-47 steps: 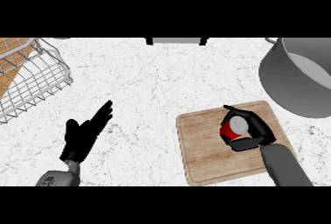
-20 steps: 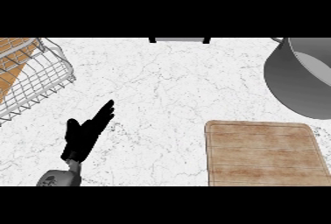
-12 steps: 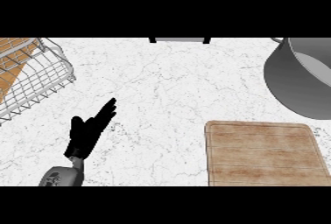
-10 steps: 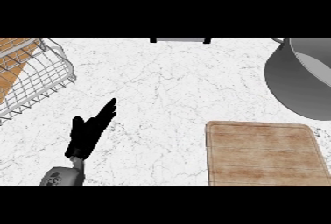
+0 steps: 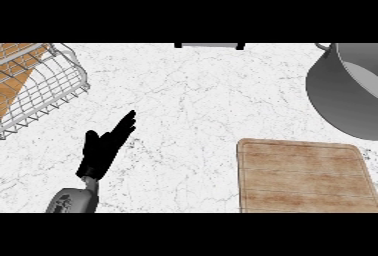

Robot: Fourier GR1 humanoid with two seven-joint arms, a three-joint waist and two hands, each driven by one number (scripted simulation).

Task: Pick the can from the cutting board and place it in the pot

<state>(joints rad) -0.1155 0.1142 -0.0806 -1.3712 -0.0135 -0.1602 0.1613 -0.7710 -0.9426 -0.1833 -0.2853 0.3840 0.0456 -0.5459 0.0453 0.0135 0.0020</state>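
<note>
Spreading under everything is the white, grey-veined marble bench (image 5: 199, 95), which fills the view from edge to edge. At the far right a large round grey metal pot (image 5: 328, 97) is cut off by the frame, its paler inside facing up; from here I cannot make out anything inside it. Just nearer than the pot, and apart from it, the rectangular light-wood cutting board (image 5: 303, 175) lies flat at the lower right with its grain running crosswise and its top bare. As for the can, I cannot tell where it is; it shows nowhere on the board or bench. At the upper left stands a silver wire rack (image 5: 53, 89), over an orange-brown wooden surface (image 5: 21, 54). At the lower left the black left hand (image 5: 102, 150) rests open on its grey forearm (image 5: 71, 201), fingers straight and pointing up and to the right, thumb out to the side, holding nothing and well apart from the board. A small dark-edged object (image 5: 209, 45) sits at the far edge, mid-view.
</note>
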